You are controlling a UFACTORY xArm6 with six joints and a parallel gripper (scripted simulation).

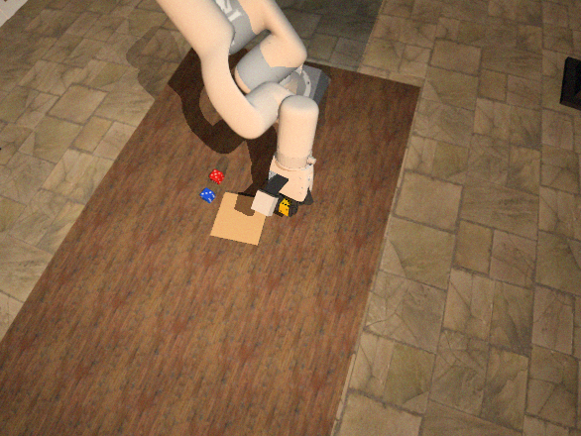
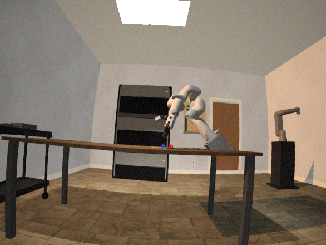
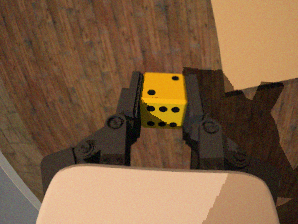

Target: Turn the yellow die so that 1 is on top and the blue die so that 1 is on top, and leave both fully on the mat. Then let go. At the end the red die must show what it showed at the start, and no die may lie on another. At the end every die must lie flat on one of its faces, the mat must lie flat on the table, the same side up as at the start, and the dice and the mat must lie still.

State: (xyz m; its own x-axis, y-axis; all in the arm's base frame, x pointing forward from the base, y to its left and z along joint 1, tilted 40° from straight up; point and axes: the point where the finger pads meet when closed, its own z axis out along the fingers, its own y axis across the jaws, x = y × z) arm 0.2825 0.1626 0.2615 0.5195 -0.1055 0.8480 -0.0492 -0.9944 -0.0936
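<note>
My gripper [image 3: 163, 87] is shut on the yellow die [image 3: 162, 99] and holds it above the wooden table, just off the right edge of the tan mat [image 1: 239, 219]. In the overhead view the yellow die [image 1: 285, 206] shows between the dark fingers beside the mat's top right corner. In the wrist view the mat [image 3: 258, 26] lies at the upper right. The blue die [image 1: 207, 194] lies on the table just left of the mat's top left corner. The red die [image 1: 216, 175] lies on the table a little behind the blue die. In the side view the gripper [image 2: 166, 133] hangs above the blue die [image 2: 163, 145] and the red die [image 2: 171, 146].
The arm's base [image 1: 309, 84] stands at the table's far end. The arm's shadow falls across the mat's top right part. A dark rack [image 2: 142, 131] stands behind the table, a cart [image 2: 19, 156] at the left, and a second arm on a pedestal [image 2: 282, 147] at the right.
</note>
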